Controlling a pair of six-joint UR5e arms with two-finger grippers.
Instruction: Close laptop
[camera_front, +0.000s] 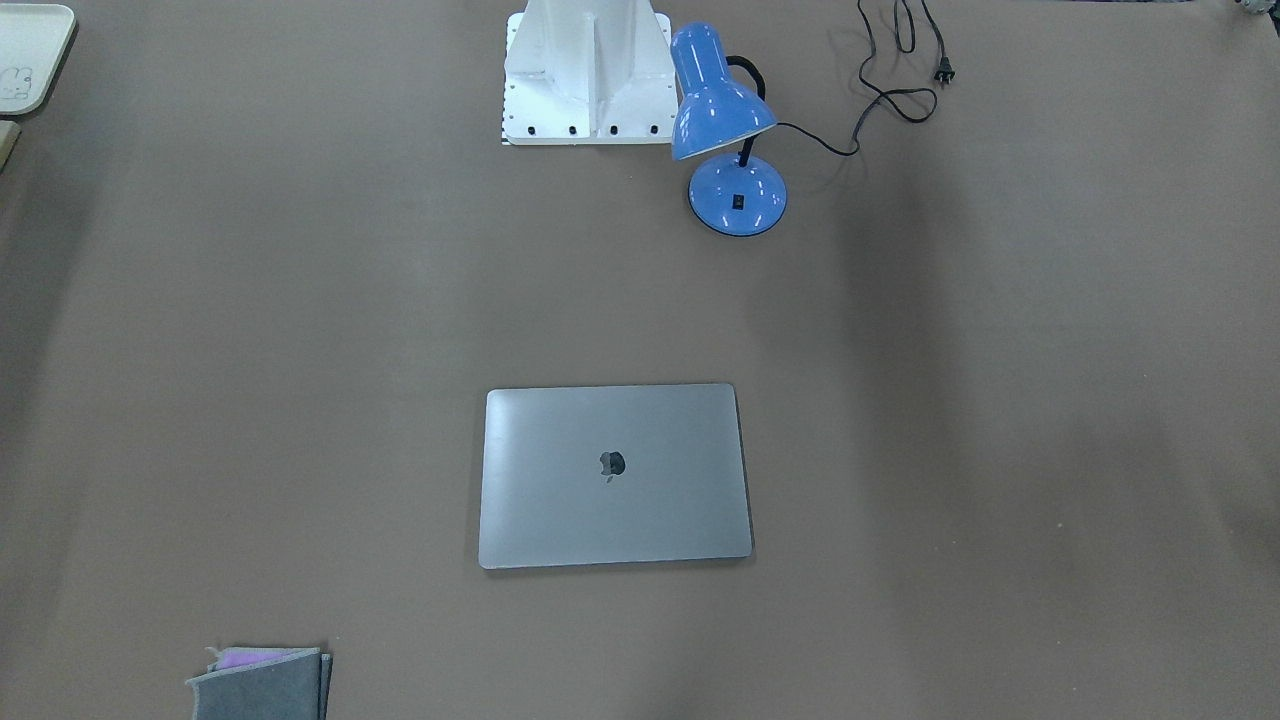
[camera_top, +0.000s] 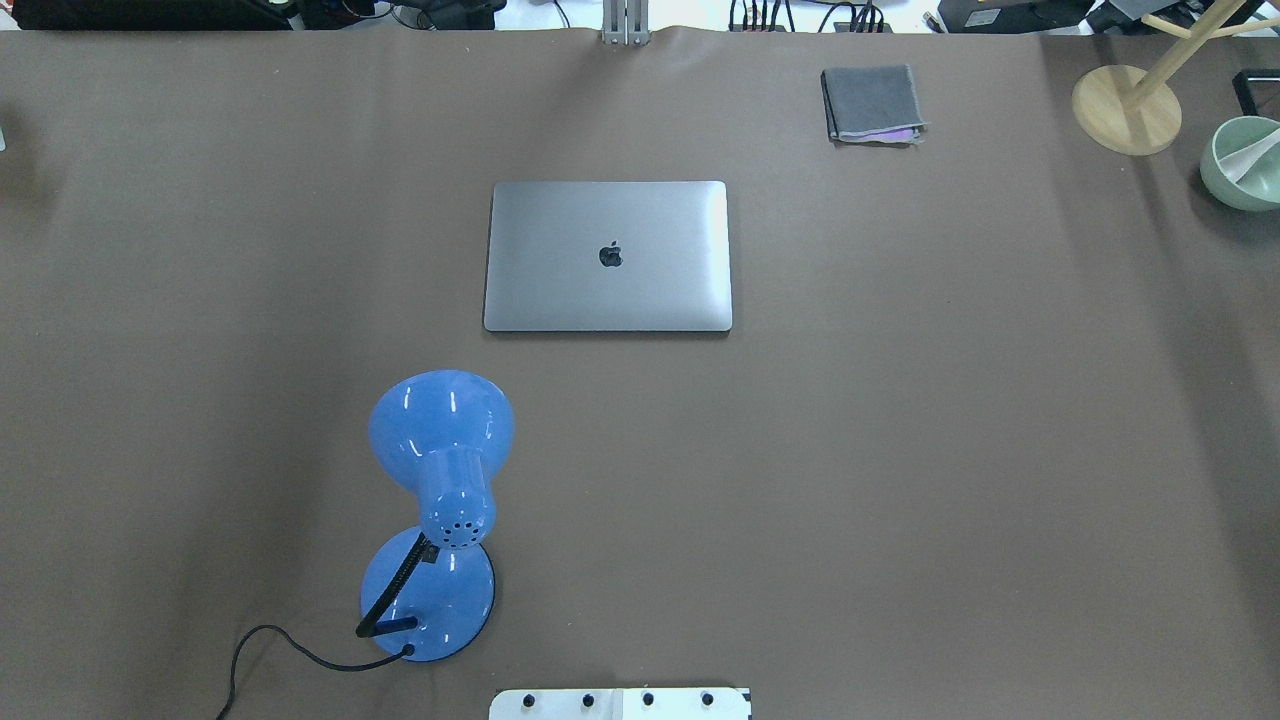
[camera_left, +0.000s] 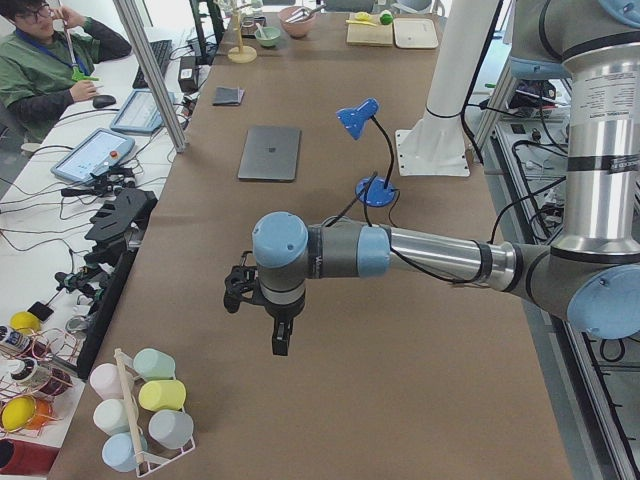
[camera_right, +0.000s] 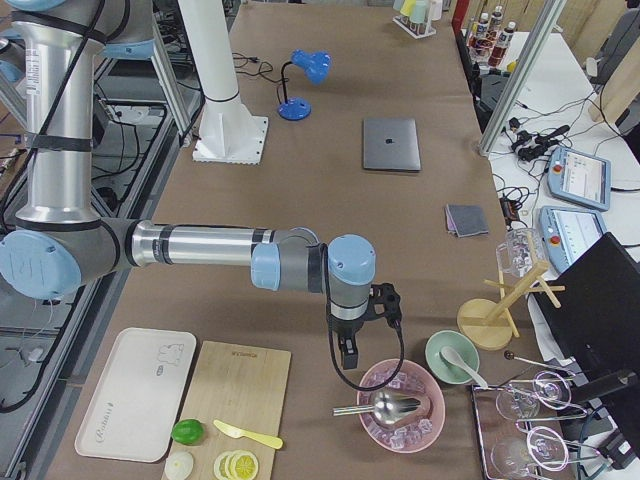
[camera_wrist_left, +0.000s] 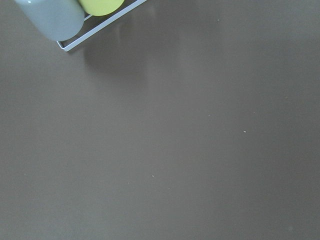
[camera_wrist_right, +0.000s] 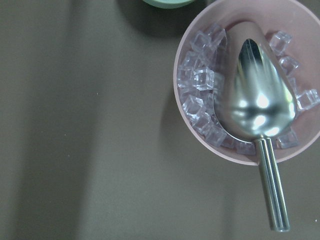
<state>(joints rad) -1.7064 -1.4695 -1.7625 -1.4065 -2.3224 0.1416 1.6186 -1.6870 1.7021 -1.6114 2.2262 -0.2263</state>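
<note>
i see the laptop (camera_top: 608, 256) shut, its silver-grey lid lying flat on the brown table (camera_top: 900, 450), with the dark apple logo (camera_top: 611, 255) facing up at the lid's middle. in the overhead view it sits toward 12 o'clock from the table's centre, square to the table, long sides running 9 to 3 o'clock.

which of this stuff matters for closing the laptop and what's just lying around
Job: laptop, lid already down.

Lying about: lamp, folded cloth, ice bowl, scoop, green bowl, cups.
</note>
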